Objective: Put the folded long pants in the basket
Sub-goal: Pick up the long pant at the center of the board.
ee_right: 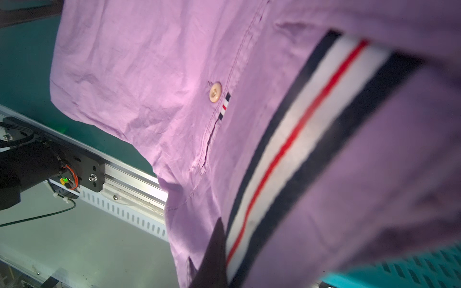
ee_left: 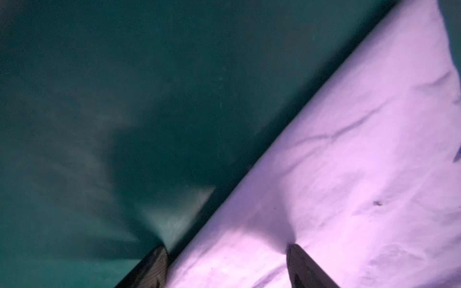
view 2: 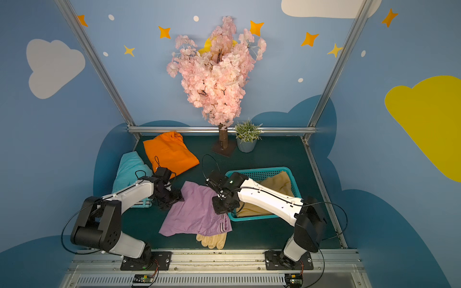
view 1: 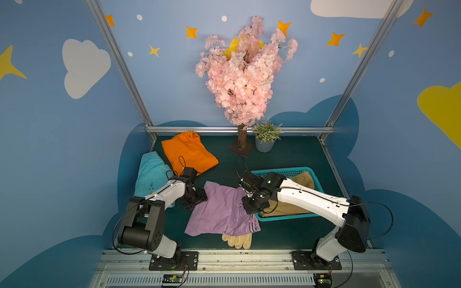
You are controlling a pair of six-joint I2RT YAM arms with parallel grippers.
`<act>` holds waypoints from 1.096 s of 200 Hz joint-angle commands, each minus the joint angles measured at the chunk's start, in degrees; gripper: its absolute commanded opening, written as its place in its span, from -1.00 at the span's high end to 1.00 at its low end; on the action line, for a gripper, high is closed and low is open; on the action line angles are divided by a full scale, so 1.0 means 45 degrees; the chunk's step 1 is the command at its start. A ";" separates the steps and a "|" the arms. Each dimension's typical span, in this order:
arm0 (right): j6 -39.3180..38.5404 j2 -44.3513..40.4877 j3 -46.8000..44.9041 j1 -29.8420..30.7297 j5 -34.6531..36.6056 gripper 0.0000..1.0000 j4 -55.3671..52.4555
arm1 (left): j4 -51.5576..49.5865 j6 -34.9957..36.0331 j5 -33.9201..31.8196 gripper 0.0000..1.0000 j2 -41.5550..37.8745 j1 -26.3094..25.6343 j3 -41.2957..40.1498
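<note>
**Q:** What lay nearest the arm bases?

**A:** A cream glove [view 1: 237, 240], partly tucked under the striped cuff of the lilac pants [view 1: 219, 214]. The lilac pants were spread on the bench [view 1: 287, 154], just beside the basket [view 1: 282, 172].

**Q:** How did each claw stand?

**A:** The right claw [view 1: 247, 199] was clenched on the lilac pants at the edge next to the basket, with that edge raised off the bench. The left claw [ee_left: 225, 249] was released and straddled the opposite edge, one finger on the bench and one pressing the cloth.

**Q:** What would make the lift go well?

**A:** Probably the left claw should pinch every folded layer before either arm rose. Both arms should then rise level, so that the fold held and the cuff cleared the glove and the basket rim. The lilac pants could then be lowered onto the tan pants [view 1: 303, 183] already lying inside. Farther off, the turquoise pants [view 1: 149, 172] and the orange pants [view 1: 187, 154] lay on the bench.
</note>
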 commanded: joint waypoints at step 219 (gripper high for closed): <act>-0.1993 0.0191 0.3130 -0.0857 -0.1982 1.00 -0.1752 | -0.4691 -0.1020 -0.0800 0.95 -0.3389 0.0232 0.2446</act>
